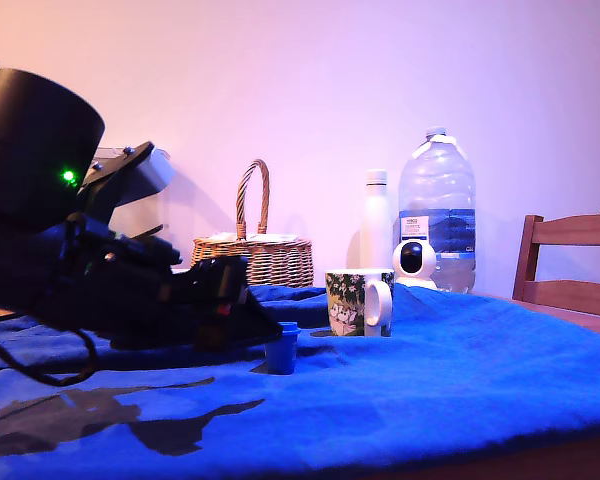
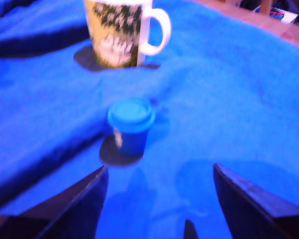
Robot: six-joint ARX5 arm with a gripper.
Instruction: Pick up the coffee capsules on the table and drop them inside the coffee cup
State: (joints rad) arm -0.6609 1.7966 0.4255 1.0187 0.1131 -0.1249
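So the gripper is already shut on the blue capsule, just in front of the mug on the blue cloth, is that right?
Not quite. The gripper is open and holds nothing: the wrist view shows the blue capsule standing on the blue cloth ahead of the fingers, untouched. The rest is right: it stands in front of the mug.

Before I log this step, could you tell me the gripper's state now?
Gripper: open, holding nothing; the blue capsule stands just ahead of it.

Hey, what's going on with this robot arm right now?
The arm's gripper is open and empty, low over the blue cloth, lined up on a dark blue coffee capsule standing just ahead of its fingers. Nothing is grasped yet. The floral mug waits beyond the capsule.
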